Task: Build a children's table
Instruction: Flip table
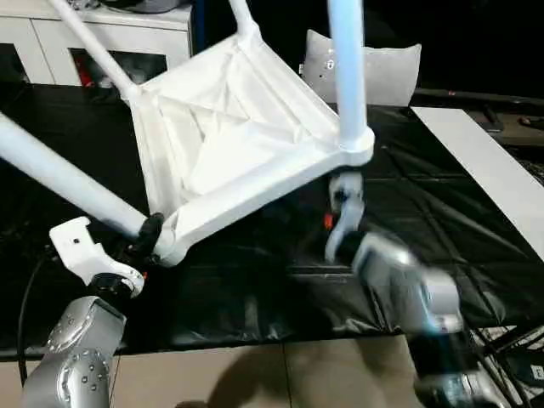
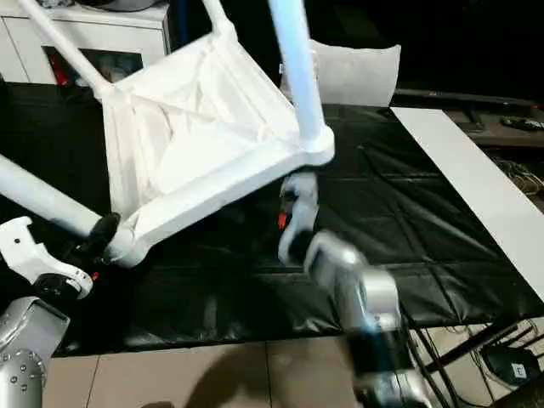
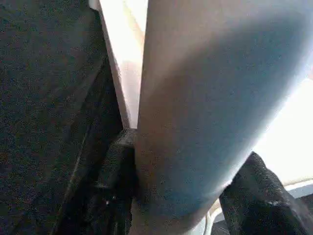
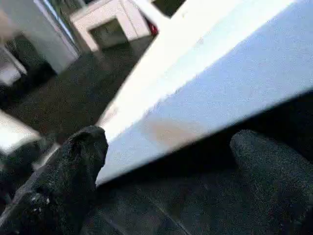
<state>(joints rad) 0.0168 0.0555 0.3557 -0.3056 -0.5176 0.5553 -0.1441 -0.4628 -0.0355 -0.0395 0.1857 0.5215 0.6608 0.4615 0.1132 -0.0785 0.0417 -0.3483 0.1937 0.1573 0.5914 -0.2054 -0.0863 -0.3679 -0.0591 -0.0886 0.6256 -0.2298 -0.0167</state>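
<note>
From the head cameras, the white tabletop (image 1: 229,127) is tipped up off the black sheet (image 1: 425,221), its X-ribbed underside facing us and its lower corners nearest the robot. Four tube legs are plugged into its corner sockets: one leg (image 1: 59,174) runs out from the lower left corner, another leg (image 1: 347,68) rises from the lower right corner, and two more leave the far corners toward the white cabinet (image 1: 102,38) behind. The left gripper (image 1: 146,234) sits right at the lower left socket, clasped around that leg's base. The right gripper (image 1: 344,191) is just under the lower right corner, its arm blurred.

In the left wrist view, the leg (image 3: 205,112) runs between the two black fingers (image 3: 117,171), which press against it on either side.

In the right wrist view, the fingers (image 4: 73,171) stand spread apart with the tabletop's edge (image 4: 220,93) beyond them; they grasp nothing.
</note>
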